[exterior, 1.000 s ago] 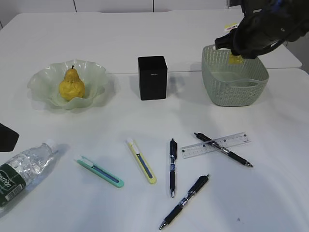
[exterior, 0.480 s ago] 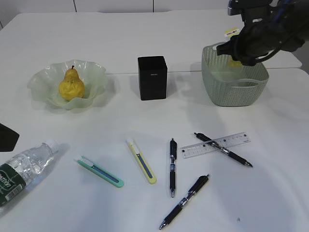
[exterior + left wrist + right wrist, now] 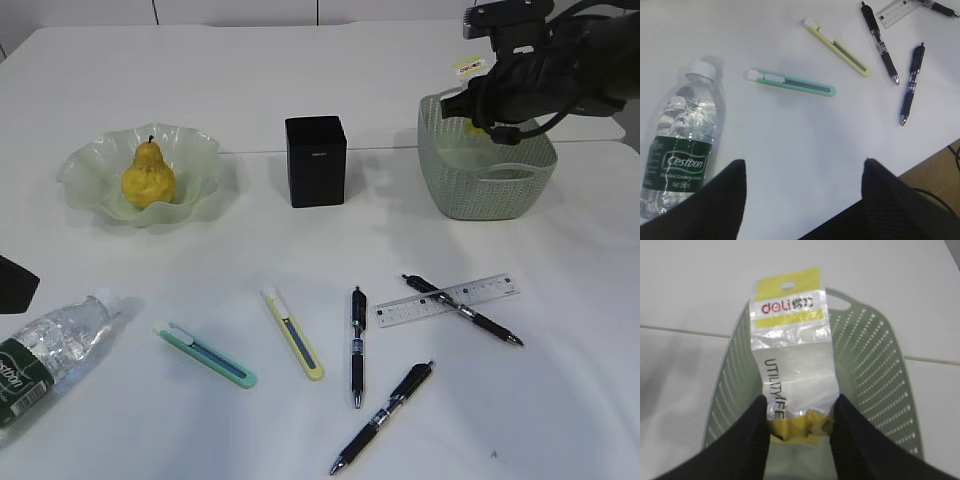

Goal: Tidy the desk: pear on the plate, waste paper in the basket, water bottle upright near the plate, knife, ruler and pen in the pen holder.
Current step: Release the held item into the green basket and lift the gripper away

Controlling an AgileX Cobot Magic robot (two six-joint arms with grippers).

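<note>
Yellow-and-clear waste paper (image 3: 790,340) sits clamped in the right claw (image 3: 799,412) above the basket (image 3: 880,370); releasing only once it hangs fully inside the rim seems wise. Left claw (image 3: 802,172) hovers spread apart beside the water bottle (image 3: 682,145) on the bench (image 3: 300,90).

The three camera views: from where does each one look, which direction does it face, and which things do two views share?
Exterior view: slanted down from the desk's near edge; shows the right arm over the basket.
Left wrist view: looks down at the water bottle; open left gripper fingers at the bottom.
Right wrist view: looks down into the basket; right gripper pinches the waste paper.
Shared: bottle, knives and pens appear in exterior and left wrist views; basket and wrapper in exterior and right wrist views.
</note>
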